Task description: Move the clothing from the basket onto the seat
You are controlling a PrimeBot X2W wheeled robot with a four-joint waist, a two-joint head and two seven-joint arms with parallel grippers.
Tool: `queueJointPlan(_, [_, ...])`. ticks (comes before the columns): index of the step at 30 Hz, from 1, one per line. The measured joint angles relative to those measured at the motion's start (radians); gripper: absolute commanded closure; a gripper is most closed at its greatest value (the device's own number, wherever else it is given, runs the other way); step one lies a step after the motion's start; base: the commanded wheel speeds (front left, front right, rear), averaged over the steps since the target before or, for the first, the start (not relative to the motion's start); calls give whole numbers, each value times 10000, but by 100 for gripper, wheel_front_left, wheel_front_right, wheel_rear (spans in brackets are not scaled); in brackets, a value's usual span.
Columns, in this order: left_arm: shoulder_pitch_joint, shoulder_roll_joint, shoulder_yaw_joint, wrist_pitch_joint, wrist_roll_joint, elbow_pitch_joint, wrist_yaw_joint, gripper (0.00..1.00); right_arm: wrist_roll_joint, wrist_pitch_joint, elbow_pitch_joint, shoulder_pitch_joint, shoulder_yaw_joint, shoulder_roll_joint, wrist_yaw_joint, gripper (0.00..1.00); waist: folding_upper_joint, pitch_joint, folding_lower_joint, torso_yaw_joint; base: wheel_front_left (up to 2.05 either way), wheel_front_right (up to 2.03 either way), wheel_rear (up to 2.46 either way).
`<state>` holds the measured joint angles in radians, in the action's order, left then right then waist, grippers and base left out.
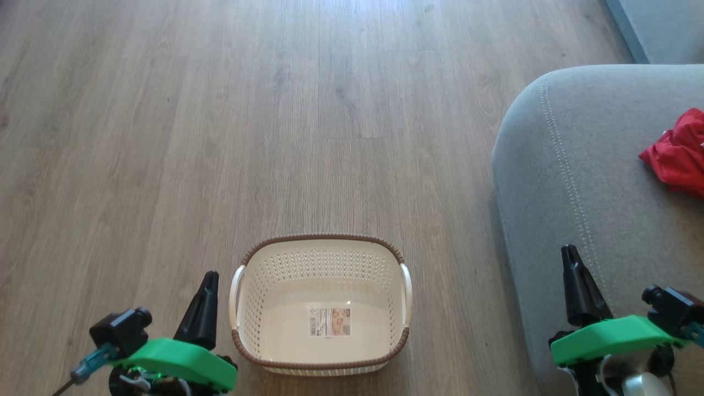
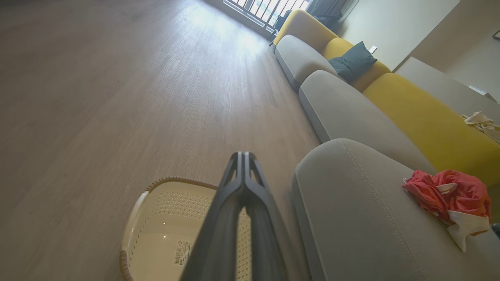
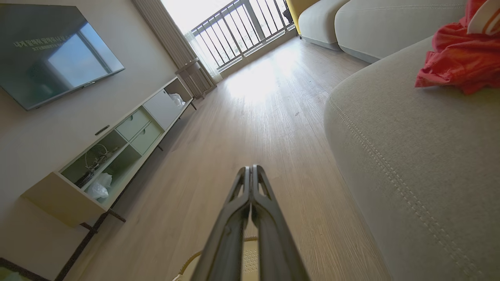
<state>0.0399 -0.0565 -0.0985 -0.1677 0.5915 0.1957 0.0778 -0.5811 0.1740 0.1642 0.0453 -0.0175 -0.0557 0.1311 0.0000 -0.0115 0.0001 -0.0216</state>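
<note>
Red, white-trimmed clothing is crumpled at three o'clock; label in basket seemingly illegible; left gripper and right gripper are closed.

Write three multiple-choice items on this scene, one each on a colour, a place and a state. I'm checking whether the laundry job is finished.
1. The rim of the basket is:
A brown
B blue
C black

2. The red clothing lies:
A in the basket
B on a table
C on the seat

3. The fingers of the left gripper are:
A wide apart
B shut with nothing between them
C shut on cloth

Answers:
1. A: the woven-look band round its top is brown.
2. C: the red heap rests on the grey cushion, and the basket's bare bottom shows its label.
3. B: the two dark fingers meet along their length and no fabric is caught.
</note>
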Motion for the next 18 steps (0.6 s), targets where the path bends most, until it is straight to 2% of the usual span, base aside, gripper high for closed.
queueJointPlan(18, [-225, -10, 278, 483, 2182, 148, 84, 100, -2203, -564, 232, -182, -119, -15, 0, 100, 0, 17, 0, 45, 0, 0, 0])
